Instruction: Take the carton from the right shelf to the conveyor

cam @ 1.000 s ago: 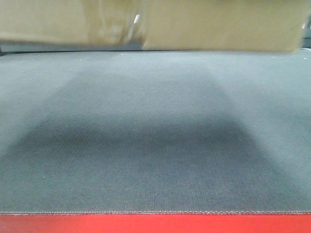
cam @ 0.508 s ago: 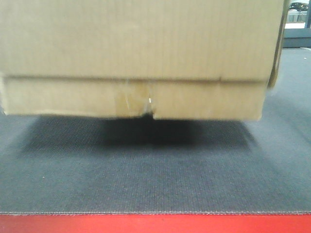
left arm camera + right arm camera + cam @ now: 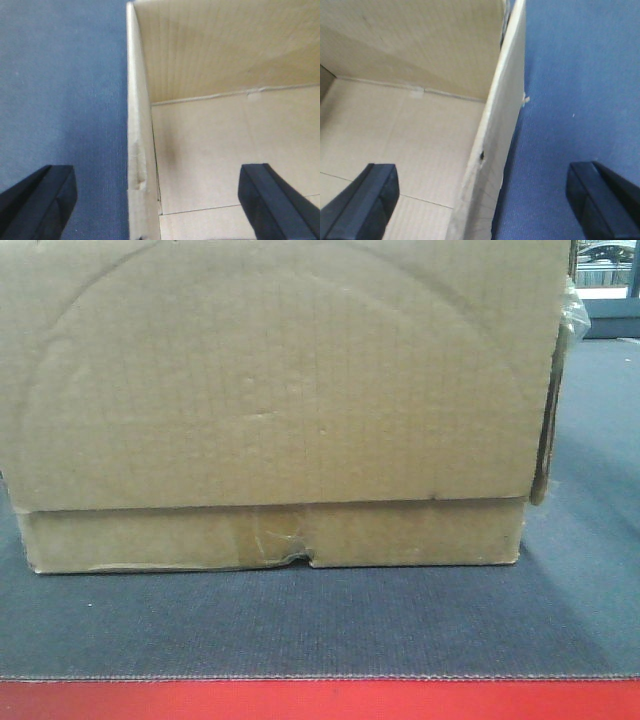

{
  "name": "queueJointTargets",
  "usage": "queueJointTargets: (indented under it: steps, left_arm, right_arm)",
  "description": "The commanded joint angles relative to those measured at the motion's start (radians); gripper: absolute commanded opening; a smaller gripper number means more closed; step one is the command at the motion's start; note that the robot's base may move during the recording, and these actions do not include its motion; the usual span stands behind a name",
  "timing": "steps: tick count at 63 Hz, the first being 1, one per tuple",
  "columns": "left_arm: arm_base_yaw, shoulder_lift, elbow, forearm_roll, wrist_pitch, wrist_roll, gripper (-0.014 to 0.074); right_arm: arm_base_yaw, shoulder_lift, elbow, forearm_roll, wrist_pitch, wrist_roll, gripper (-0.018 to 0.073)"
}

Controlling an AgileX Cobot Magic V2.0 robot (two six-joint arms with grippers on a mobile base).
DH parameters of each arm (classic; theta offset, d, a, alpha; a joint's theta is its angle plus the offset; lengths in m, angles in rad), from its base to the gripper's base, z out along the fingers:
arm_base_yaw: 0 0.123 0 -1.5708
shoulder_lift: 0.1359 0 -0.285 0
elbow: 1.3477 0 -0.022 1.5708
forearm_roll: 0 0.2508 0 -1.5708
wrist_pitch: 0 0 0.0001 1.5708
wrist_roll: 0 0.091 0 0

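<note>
On the conveyor (image 3: 300,630) the carton (image 3: 280,390) sits flat, bottom flap a bit back from the red strip (image 3: 320,700). Left tool (image 3: 157,200) straddles its left wall, right tool (image 3: 482,200) its right wall, both spread wide and clear of the cardboard

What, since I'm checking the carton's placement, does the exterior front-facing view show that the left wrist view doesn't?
Only the front view shows the carton's outer face with its arc crease, the taped lower flap band with a torn notch, and the red strip along the belt's edge. Only the left wrist view shows the carton's bare inside and the left gripper, which is open, its fingers astride one wall without touching it. Both show the carton and the conveyor's woven belt beside it.
</note>
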Motion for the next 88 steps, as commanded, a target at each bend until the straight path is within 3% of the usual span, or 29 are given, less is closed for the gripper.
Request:
queueJointTargets:
  steps: [1, 8, 16, 23, 29, 33, 38, 44, 67, 75, 88]
  left_arm:
    - [0.003, -0.068, -0.009, 0.014, -0.014, 0.005, 0.0547]
    - [0.003, -0.139, -0.009, 0.051, -0.014, 0.007, 0.0546]
    - [0.023, -0.231, 0.008, 0.085, -0.016, 0.007, 0.0480]
    - [0.070, -0.314, 0.081, 0.094, -0.043, 0.007, 0.0299]
    - [0.123, -0.392, 0.201, 0.092, -0.079, 0.007, 0.0064]
    - [0.160, -0.446, 0.282, 0.092, -0.102, 0.007, -0.0041]
    - [0.204, -0.520, 0.417, 0.088, -0.161, 0.007, 0.0016]
    - [0.236, -0.605, 0.573, 0.086, -0.257, 0.007, 0.0015]
    - [0.244, -0.957, 1.101, 0.077, -0.624, 0.007, 0.0015]
    - [0.244, -1.083, 1.201, 0.077, -0.690, 0.007, 0.0015]
    - [0.244, -1.247, 1.250, 0.077, -0.688, 0.007, 0.0015]
  right_arm:
    - [-0.008, -0.055, -0.010, -0.016, -0.031, -0.009, 0.0563]
    - [-0.025, -0.113, -0.010, -0.017, -0.030, -0.009, 0.0489]
    - [-0.067, -0.187, -0.010, -0.026, 0.005, -0.009, 0.0267]
    - [-0.124, -0.234, -0.003, -0.053, 0.062, -0.009, 0.0055]
    - [-0.174, -0.272, 0.047, -0.079, 0.076, -0.009, -0.0078]
    - [-0.205, -0.301, 0.099, -0.081, 0.069, -0.009, -0.0074]
    - [-0.231, -0.345, 0.214, -0.099, 0.037, -0.009, -0.0075]
    - [-0.237, -0.400, 0.351, -0.127, -0.036, -0.009, -0.0075]
    - [-0.237, -0.680, 0.902, -0.157, -0.366, -0.009, -0.0075]
    - [-0.237, -0.809, 1.017, -0.166, -0.433, -0.009, -0.0075]
    - [-0.235, -1.069, 1.090, -0.166, -0.443, -0.009, -0.0075]
